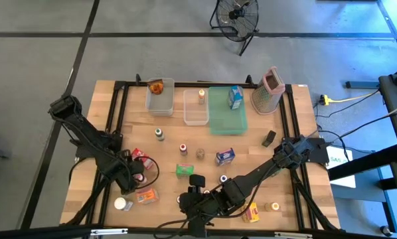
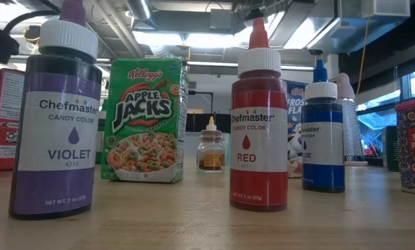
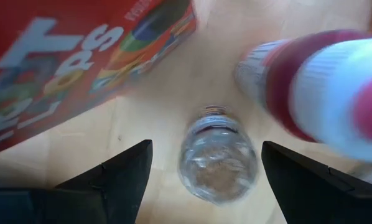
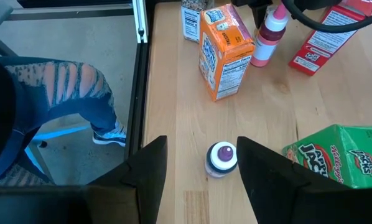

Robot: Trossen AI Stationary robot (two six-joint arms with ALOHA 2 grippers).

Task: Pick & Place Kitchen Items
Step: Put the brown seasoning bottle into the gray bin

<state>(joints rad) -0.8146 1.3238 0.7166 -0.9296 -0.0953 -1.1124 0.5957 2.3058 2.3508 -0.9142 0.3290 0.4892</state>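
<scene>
Left gripper [image 3: 201,171] is down low at the front left of the table, fingers spread wide with a small clear jar [image 3: 218,163] sitting between them but not pinched – I can see gaps on both sides. Just beside that jar, a red cereal box [image 3: 80,68] on one side and a red-and-white bottle [image 3: 323,93] on the other, both very close to my lens.

Right gripper [image 4: 201,168] is at the front edge near the middle, fingers apart, the violet-capped bottle [image 4: 222,158] standing upright on the table well below them; the pads don't touch it. The green Apple Jacks box [image 4: 338,158] lies just next to it, and further along I've got the orange box [image 4: 225,53] upright with a pink-capped bottle [image 4: 265,37] beside it.

From above, the rest of the items are scattered over the wooden table [image 1: 285,166]: a blue box [image 1: 225,156] mid-table, a yellow packet [image 1: 252,213] near the front right. At the back, clear bins [image 1: 160,96], a green tray [image 1: 228,113] with a blue carton [image 1: 235,97] standing in it, and the grater [image 1: 269,89]

A person's leg in ripped jeans [image 4: 61,99] shows off the table's edge
</scene>
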